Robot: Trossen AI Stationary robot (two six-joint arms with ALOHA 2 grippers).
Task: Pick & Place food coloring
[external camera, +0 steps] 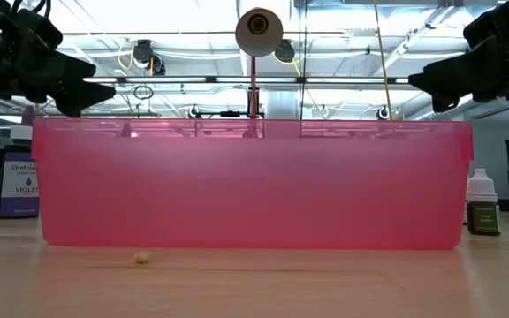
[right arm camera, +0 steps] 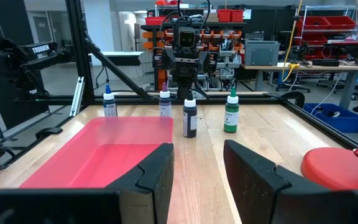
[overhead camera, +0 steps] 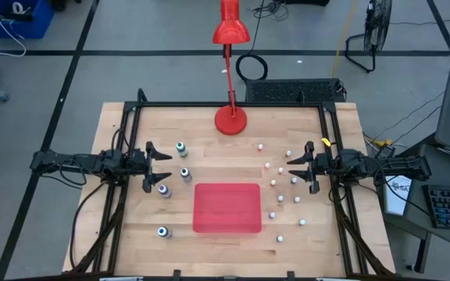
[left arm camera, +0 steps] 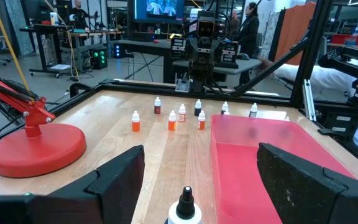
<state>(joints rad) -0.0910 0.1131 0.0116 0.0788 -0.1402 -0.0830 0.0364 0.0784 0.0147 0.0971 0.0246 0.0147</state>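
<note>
Bottles (overhead camera: 291,181) stand scattered on the desk (overhead camera: 342,226) on both sides of the empty tray (overhead camera: 226,208), so either claw, left (overhead camera: 156,167) or right (overhead camera: 299,167), both spread and empty, should descend squarely over one upright bottle.

"VIOLET" — seemingly — bottle label (external camera: 18,185)

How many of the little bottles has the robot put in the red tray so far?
None yet. The red tray looks empty from above. Nothing is in hand: the left end effector and right end effector both hover open at the table's sides. Everything is left: the larger food coloring bottles on the left and the small white-capped bottles on the right all stand on the table.
</note>
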